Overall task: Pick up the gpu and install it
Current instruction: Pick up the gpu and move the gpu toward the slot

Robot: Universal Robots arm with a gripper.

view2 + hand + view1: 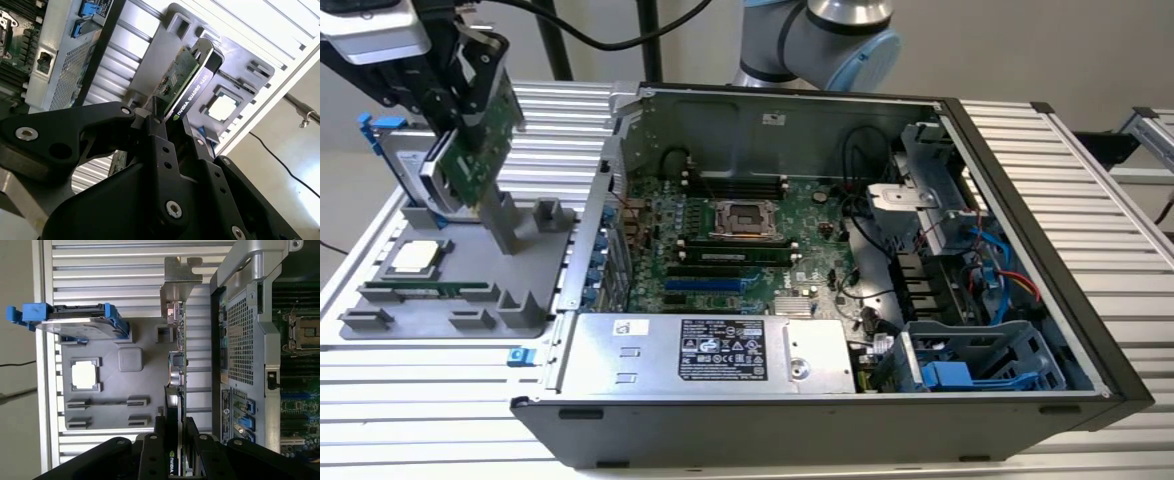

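The gripper [458, 78] has its fingers clenched on the gpu [478, 140], which hangs over the grey tray [400, 300] at the exterior view's left, beside the computer case [827, 420]. Carrying it well likely means holding it squarely, with its low edge clear of the tray's posts. Its long axis runs roughly level, with the bracket end at the back and the green face toward the case.

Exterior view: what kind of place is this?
Probably a robot lab bench for computer assembly: an open computer case on a slatted metal table, and the end effector holding the gpu.
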